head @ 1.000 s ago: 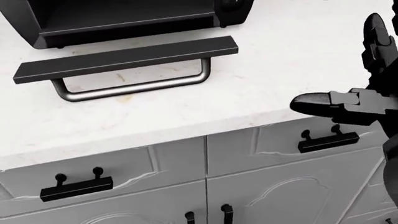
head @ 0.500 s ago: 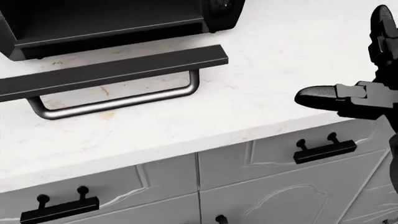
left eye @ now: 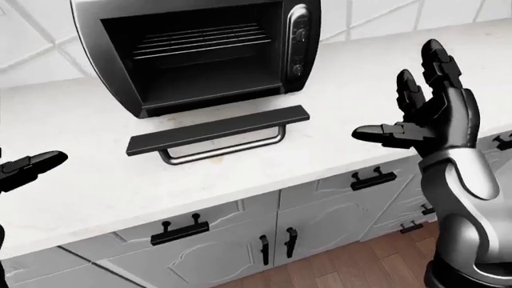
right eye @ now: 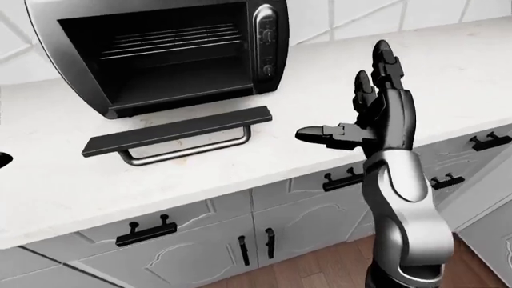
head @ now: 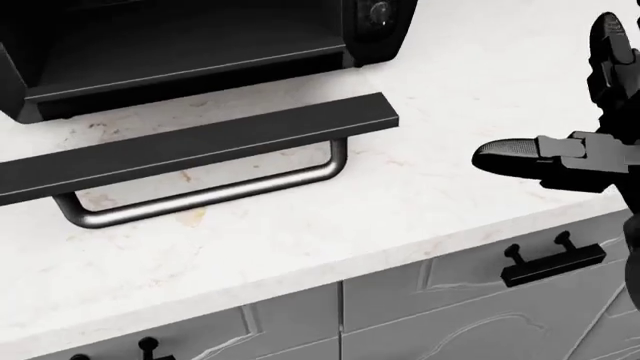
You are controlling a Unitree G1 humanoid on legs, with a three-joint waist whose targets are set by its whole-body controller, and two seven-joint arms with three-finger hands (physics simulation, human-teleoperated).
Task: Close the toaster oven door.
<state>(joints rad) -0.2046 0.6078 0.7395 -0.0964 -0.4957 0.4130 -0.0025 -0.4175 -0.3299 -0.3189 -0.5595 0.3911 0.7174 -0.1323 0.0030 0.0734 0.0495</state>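
The toaster oven (left eye: 200, 54) stands on the white counter (left eye: 88, 174), black inside with a wire rack. Its door (left eye: 218, 130) lies folded down flat over the counter, with a metal bar handle (left eye: 225, 150) under its free edge. The door also shows in the head view (head: 190, 146). My right hand (left eye: 416, 114) is open, fingers spread upward, raised to the right of the door and apart from it. My left hand (left eye: 28, 167) shows only fingertips at the left edge of the left-eye view, open and far from the door.
White cabinet drawers and doors with black handles (left eye: 180, 230) run below the counter edge. Wooden floor (left eye: 352, 270) shows at the bottom. A tiled wall (left eye: 40, 36) rises behind the oven. The oven's knobs (left eye: 298, 36) are on its right panel.
The head view has shifted: oven and door now sit more to the right and lower in the picture. My right hand stays open at the right edge. The door has not moved.
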